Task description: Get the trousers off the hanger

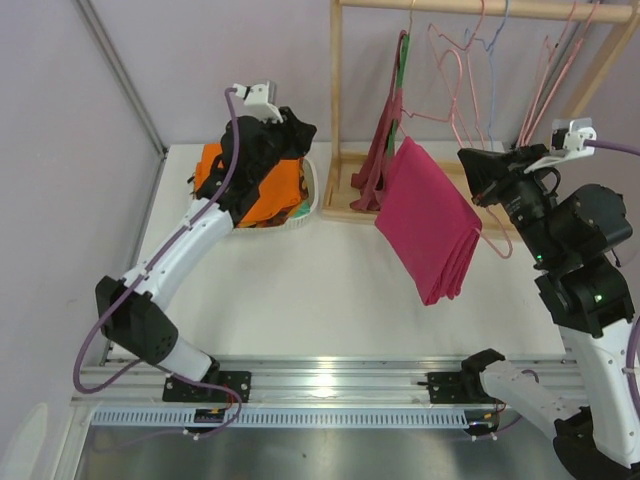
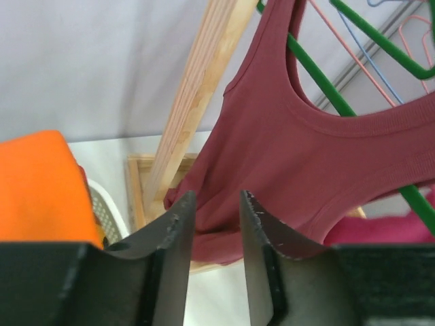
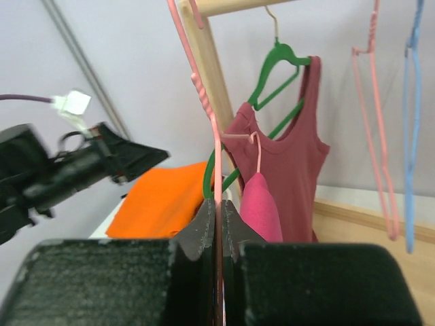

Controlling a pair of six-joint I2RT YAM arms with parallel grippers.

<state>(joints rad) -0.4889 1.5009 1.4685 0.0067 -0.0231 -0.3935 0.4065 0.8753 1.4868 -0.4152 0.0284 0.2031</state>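
Trousers [image 1: 432,222] are hanging folded over the hanger [image 1: 462,120], held above the counter [image 1: 330,290] by the right gripper [image 3: 218,224], whose jaws are pinching the hanger's wire. The left gripper [image 2: 212,231], jaws apart and empty, is hovering near the white basket [image 1: 306,205] holding the orange folded cloth [image 1: 270,185].

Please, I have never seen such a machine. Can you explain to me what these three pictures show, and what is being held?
Two robot arms stand at a white table. One picture looks down from above; the other two come from cameras on each wrist. The right gripper is shut on the thin pink hanger, and the magenta trousers hang from it in the air. The left gripper is open and holds nothing; it faces a maroon top on a green hanger. An orange cloth lies in a white basket.
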